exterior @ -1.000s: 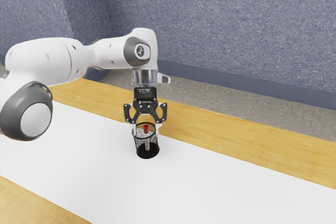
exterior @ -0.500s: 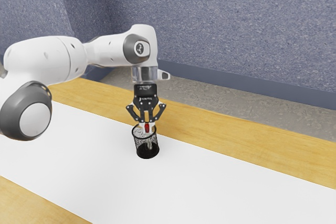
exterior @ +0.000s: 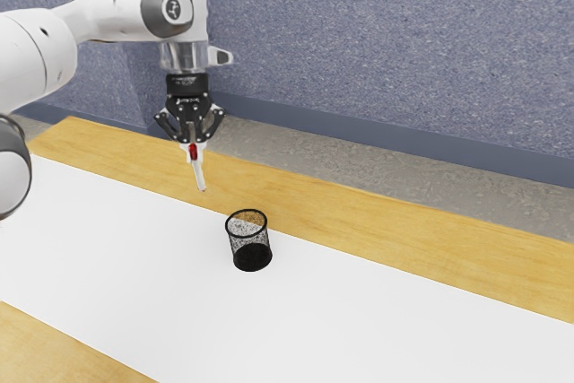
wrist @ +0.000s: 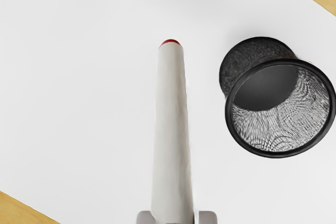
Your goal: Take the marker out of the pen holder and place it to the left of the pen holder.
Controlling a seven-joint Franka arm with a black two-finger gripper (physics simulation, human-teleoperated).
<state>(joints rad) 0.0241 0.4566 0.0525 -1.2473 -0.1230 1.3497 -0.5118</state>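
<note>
At the exterior view's left, the white arm (exterior: 27,58) enters from the edge and runs up and across to its wrist joint, from which the hand hangs pointing straight down or nearly so. Below it, the gripper (exterior: 192,139) is high over the table (exterior: 81,137), its fingers (wrist: 145,217) drawn narrow and pinching the marker (exterior: 198,173) from both sides. The marker hangs in the air directly beneath the fingertips, red section uppermost, its pale body slanting down a little toward the exterior view's right. In the wrist view it sticks out from between the fingers, a bit of red at its far end. Farther right and lower, well apart from the marker, the mesh pen holder (exterior: 252,258) stands upright on the white surface (exterior: 296,329), with nothing seen inside it. Compared with half a second ago, the arm and hand have risen and swung toward the exterior view's left; the marker, which then stood in the pen holder with the gripper right at its top, has come up and out with them, while the pen holder has kept its spot.
</note>
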